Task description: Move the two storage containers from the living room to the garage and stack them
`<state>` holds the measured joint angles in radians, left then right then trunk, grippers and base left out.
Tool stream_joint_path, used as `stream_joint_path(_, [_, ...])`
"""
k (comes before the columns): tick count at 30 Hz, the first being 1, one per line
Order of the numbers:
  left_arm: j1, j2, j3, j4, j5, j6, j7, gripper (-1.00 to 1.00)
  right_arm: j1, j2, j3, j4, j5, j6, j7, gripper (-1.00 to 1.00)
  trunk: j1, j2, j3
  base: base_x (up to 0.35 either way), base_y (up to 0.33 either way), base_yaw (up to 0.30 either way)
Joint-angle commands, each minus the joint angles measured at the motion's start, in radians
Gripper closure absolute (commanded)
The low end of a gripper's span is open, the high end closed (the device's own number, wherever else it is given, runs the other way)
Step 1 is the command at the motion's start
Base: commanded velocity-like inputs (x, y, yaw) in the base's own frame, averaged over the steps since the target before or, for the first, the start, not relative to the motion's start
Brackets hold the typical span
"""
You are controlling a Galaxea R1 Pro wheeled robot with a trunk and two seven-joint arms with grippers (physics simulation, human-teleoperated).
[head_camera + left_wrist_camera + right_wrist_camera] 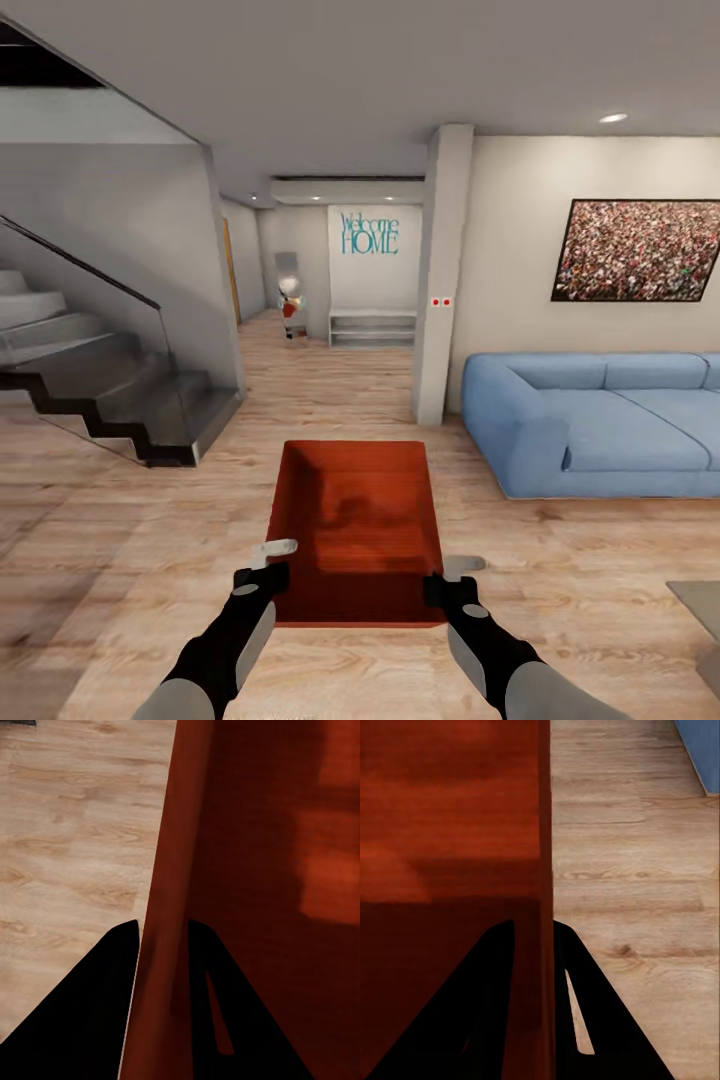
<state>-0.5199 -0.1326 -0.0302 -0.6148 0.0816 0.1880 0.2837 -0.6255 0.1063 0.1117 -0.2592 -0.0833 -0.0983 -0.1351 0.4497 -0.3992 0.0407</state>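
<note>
Head view showed one storage container (357, 520), an orange-red rectangular box with thin plain walls and no lid, its inside bare and shadowed. It was held up in front of the robot, above the light wood plank floor (560, 560) of the living room. Only one such box could be counted.

Two grippers carried it. The left gripper (262, 578) was pinched on the box's left wall near the close corner, and the left wrist view showed that thin wall (161, 945) running between the two black fingers (90, 1012), one finger outside and one inside. The right gripper (450, 590) was clamped the same way on the right wall (544, 945), with its fingers (472, 1020) on either side of it.

One blue sofa (600, 420) stood to the right, one staircase (110, 390) to the left, and one framed picture (635, 250) hung on the wall.
</note>
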Motion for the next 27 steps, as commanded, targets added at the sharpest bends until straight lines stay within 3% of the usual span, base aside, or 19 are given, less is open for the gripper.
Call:
stream_joint_path(1, [0.000,0.005,0.022,0.000,0.013,0.005,0.011,1.00,0.000,-0.010,0.008,-0.003,-0.003,-0.003,-0.006,1.00,0.000,-0.001,0.000,0.000,0.000,0.300])
stream_joint_path(5, [-0.001,0.005,0.022,0.000,0.013,0.005,0.011,1.00,0.000,-0.010,0.008,-0.001,-0.002,-0.003,-0.006,1.00,0.000,-0.001,0.000,0.000,0.000,0.293])
stream_joint_path(11, [-0.001,0.005,0.022,0.000,0.013,0.005,0.011,1.00,0.000,-0.010,0.008,0.006,-0.002,-0.008,-0.006,1.00,0.000,-0.001,0.000,0.068,0.000,0.048])
stream_joint_path(27, [-0.001,0.005,0.021,0.001,0.012,0.005,0.011,1.00,0.000,-0.010,0.008,0.005,-0.003,0.000,-0.005,1.00,0.000,-0.001,0.000,0.309,0.000,0.001])
